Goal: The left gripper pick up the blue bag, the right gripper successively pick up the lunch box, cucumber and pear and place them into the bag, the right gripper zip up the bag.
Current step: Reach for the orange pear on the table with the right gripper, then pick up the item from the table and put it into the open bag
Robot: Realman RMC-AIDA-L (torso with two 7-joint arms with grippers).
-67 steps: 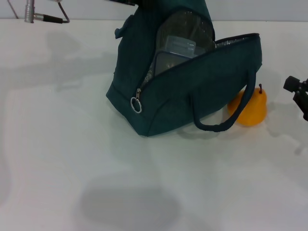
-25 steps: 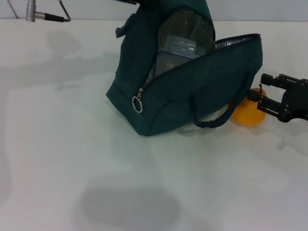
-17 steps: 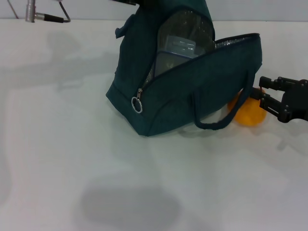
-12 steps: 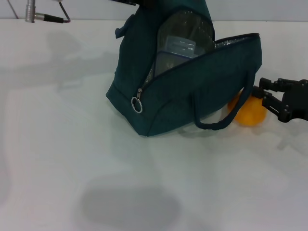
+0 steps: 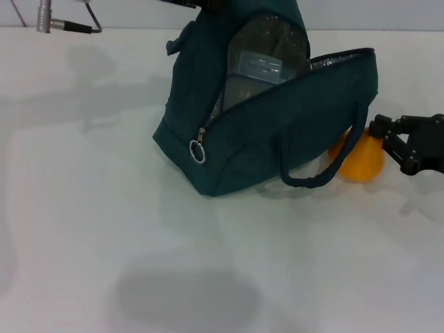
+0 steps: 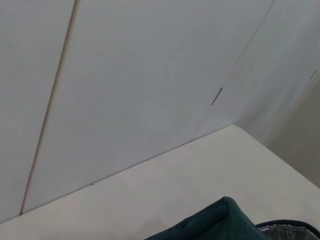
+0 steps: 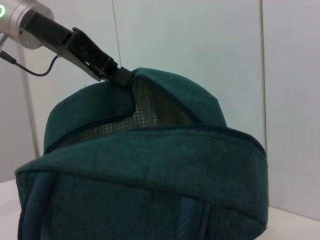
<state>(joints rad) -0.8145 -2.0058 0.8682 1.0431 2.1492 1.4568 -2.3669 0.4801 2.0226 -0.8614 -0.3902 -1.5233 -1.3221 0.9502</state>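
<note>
The dark blue-green fabric bag stood in the upper centre of the head view, its base on the white tabletop and its top lifted toward the upper edge of the frame. Its zip was undone: the near flap sagged open to the right, exposing a silvery lining and a clear plastic lunch box with a blue lid already lodged inside. A round metal zip-pull ring hung at the low left end of the opening, and a dark loop handle drooped from the front wall to the tabletop. The cucumber could not be made out, so whether it lay within is uncertain.

In the right wrist view the left claw was clamped shut on the rear upper edge of the bag, evidently to keep the mouth raised and gaping for loading.

The orange-yellow pear rested on the tabletop at centre right, just behind the handle and against the bag's right end. The black right claw reached in from the right edge, its fingers nearly shut and closing at the top of the pear. This was judged the approach to grasping the pear, the last item before zipping; the handle lying close by could snag the lift.
</note>
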